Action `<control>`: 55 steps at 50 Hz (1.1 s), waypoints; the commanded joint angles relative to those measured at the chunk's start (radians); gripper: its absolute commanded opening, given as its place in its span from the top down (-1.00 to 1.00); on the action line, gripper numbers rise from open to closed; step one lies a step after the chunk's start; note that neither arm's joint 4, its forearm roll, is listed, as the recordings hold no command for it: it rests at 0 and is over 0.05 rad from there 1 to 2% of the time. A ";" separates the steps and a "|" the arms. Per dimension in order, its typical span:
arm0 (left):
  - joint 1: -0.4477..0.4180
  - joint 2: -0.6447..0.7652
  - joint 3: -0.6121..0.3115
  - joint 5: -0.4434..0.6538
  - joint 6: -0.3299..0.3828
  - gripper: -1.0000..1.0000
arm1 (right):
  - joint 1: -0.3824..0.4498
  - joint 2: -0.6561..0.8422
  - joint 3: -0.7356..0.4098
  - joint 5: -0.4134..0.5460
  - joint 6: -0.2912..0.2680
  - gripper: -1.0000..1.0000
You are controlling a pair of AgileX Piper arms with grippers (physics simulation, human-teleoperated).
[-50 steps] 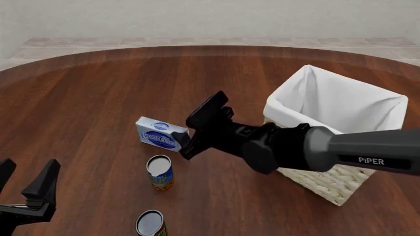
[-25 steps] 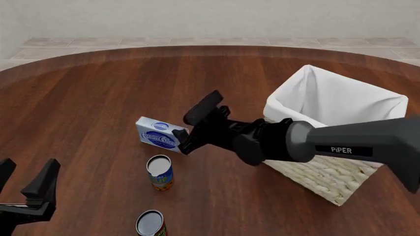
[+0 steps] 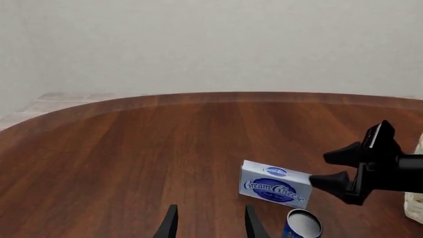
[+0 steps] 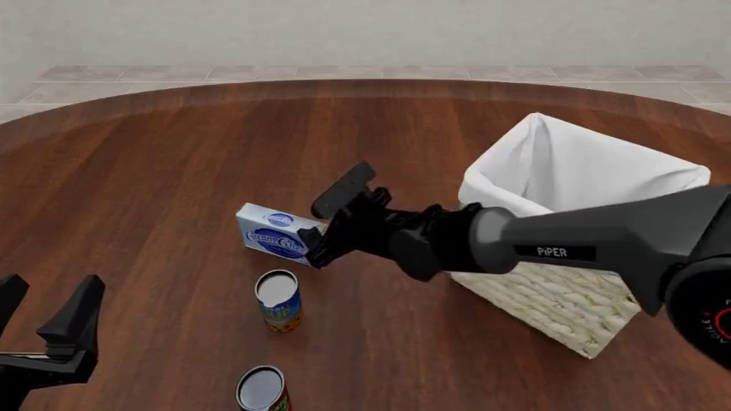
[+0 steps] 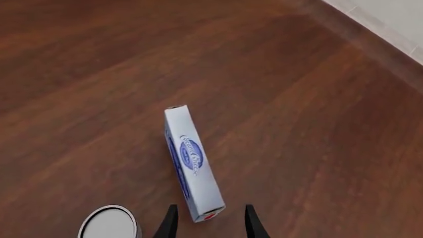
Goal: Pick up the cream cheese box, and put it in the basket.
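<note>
The right gripper [image 4: 325, 218] is reaching in from the right with its fingers spread wide, just at the right end of the cream cheese box [image 4: 276, 232], which is standing on a long edge on the table [image 4: 171, 163], a little left of centre and to the left of the basket [image 4: 583, 205]. In the right wrist view the near end of the box is sitting just between the two fingertips [image 5: 170, 220], though nothing there is showing contact yet. My judgement is that the approach is under way and the grasp not yet made. The main risk is the box itself: standing on a narrow edge, it is likely to tip or skid if one finger touches before the other, or if the jaws close on only the very end of it. A shallow bite there could also let it swing and slip out during the lift toward the basket. The nearer hazard is the can [image 4: 277, 300] standing just on the near side of the box, which a low finger could knock; a second can [image 4: 263, 390] is sitting nearer still. The left gripper [image 4: 46, 330] is idling at the near left, fingers apart, holding nothing.
</note>
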State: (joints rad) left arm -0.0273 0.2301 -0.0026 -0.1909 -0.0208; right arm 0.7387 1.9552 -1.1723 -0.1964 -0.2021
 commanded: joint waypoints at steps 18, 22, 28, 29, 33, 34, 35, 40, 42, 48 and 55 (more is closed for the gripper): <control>0.001 -0.001 0.000 0.000 -0.004 -1.00 | 0.005 0.116 -0.098 0.041 -0.016 -1.00; 0.001 -0.001 0.000 0.001 -0.008 -1.00 | 0.010 0.132 -0.104 0.042 -0.014 -1.00; 0.002 -0.002 0.000 0.002 -0.013 -1.00 | 0.007 0.150 -0.114 0.043 -0.018 -1.00; 0.002 -0.001 0.000 0.002 -0.014 -1.00 | 0.007 0.154 -0.117 0.043 -0.018 -1.00; 0.003 -0.001 0.000 0.003 -0.016 -1.00 | 0.005 0.167 -0.127 0.047 -0.019 -1.00; 0.003 -0.002 0.000 0.003 -0.017 -1.00 | 0.007 0.174 -0.132 0.050 -0.020 -1.00; 0.003 -0.001 0.000 0.002 -0.018 -1.00 | 0.009 0.179 -0.134 0.050 -0.019 -1.00; 0.003 0.003 0.000 -0.001 -0.018 -1.00 | 0.011 0.199 -0.151 0.058 -0.019 -1.00; 0.004 0.003 0.000 -0.002 -0.019 -1.00 | 0.007 0.207 -0.159 0.061 -0.021 -1.00; 0.005 0.002 0.000 -0.002 -0.020 -1.00 | -0.004 0.231 -0.183 0.072 -0.022 -1.00; 0.006 -0.003 0.000 0.002 -0.019 -1.00 | -0.005 0.247 -0.193 0.078 -0.020 -1.00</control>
State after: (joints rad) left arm -0.0229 0.2308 -0.0028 -0.1912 -0.0392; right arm 0.7385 2.1729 -1.3426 -0.1291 -0.2223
